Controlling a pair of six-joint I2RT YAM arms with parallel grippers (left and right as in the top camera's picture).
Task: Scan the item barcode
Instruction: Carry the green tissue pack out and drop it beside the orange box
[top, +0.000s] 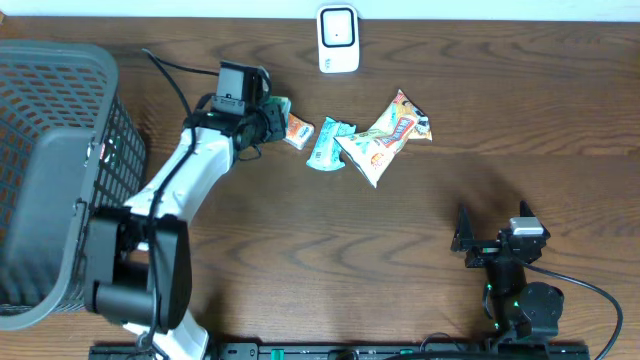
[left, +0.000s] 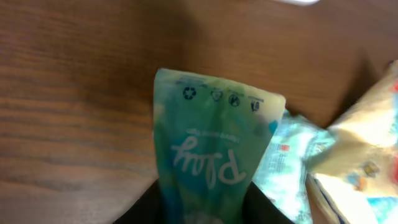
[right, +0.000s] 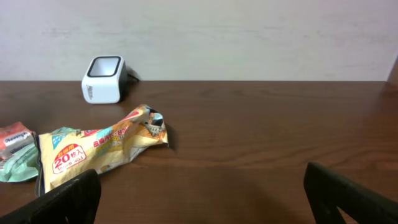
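Observation:
A green packet printed "Play" is held above the brown table, its near end between the dark fingers of my left gripper, which press against both its sides. From above, that gripper and the green packet sit at the left end of a row of snack packets. The white barcode scanner stands at the table's far edge, also seen in the right wrist view as the scanner. My right gripper rests near the front right, wide open, and the right wrist view shows nothing between the gripper's fingers.
A small orange-and-white packet, a pale teal packet and a crumpled yellow packet lie right of the left gripper. A grey mesh basket fills the left side. A cable runs behind the left arm.

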